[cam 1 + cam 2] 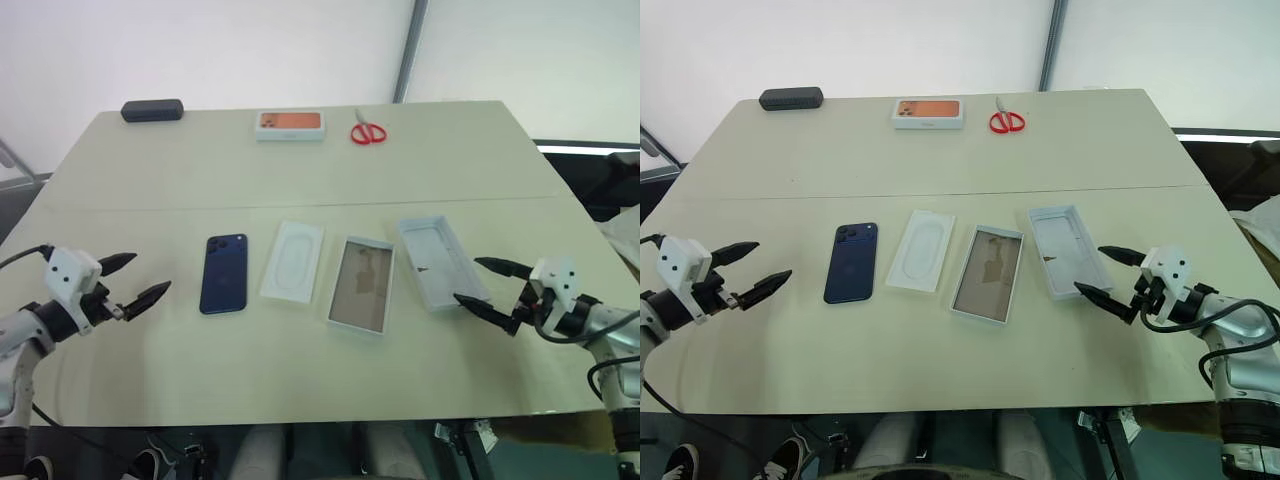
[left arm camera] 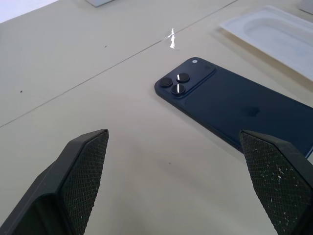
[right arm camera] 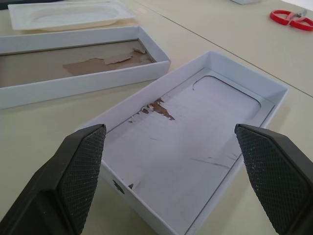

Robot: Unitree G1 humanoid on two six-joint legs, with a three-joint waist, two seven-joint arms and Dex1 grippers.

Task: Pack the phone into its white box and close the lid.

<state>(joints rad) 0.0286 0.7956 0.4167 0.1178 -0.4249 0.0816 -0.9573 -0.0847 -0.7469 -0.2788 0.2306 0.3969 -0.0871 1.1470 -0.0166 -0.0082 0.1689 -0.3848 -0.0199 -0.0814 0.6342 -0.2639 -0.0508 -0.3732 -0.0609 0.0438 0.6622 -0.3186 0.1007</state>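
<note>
Head view: the phone, a flat white insert, the white box and the lid lie in a row, apart, mid-worktop — bare surface at both ends. The left tool and right tool both gape wide, empty.

Left wrist: phone ahead, untouched.

Right wrist: lid's rim just before the fingers.

lab-like test room: bare beige table, plain white walls.

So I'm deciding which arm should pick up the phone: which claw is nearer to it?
Left. The left claw hangs open just beside the phone; the right claw is across the table by the lid.
</note>
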